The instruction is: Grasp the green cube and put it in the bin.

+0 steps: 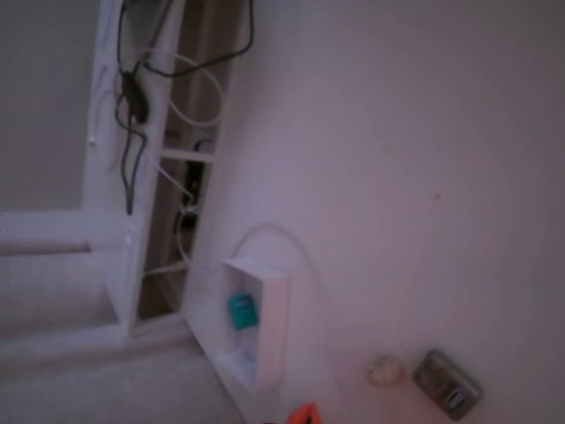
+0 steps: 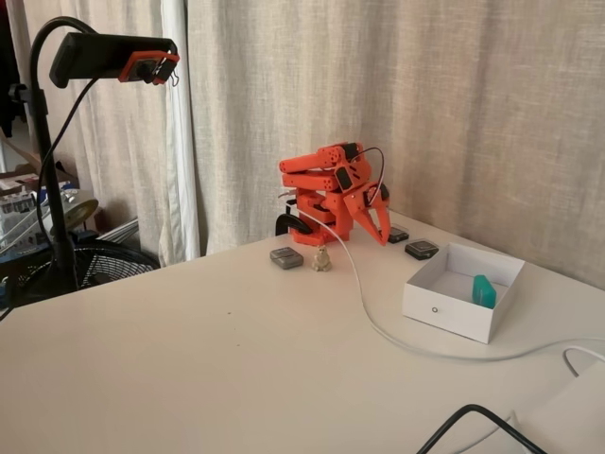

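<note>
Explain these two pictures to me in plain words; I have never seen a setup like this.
The orange machine is a small robot arm, folded up at the back of a white table. Its claw points down and holds nothing; it is shut. One fixed view looks across the table from the front. The other, blurry one looks down from higher up, probably from the camera on the black stand. A white open box, the bin, sits on the table, and the green cube already lies inside it. Near the arm lie a small beige lump and a grey oblong. A white cable crosses the table.
</note>
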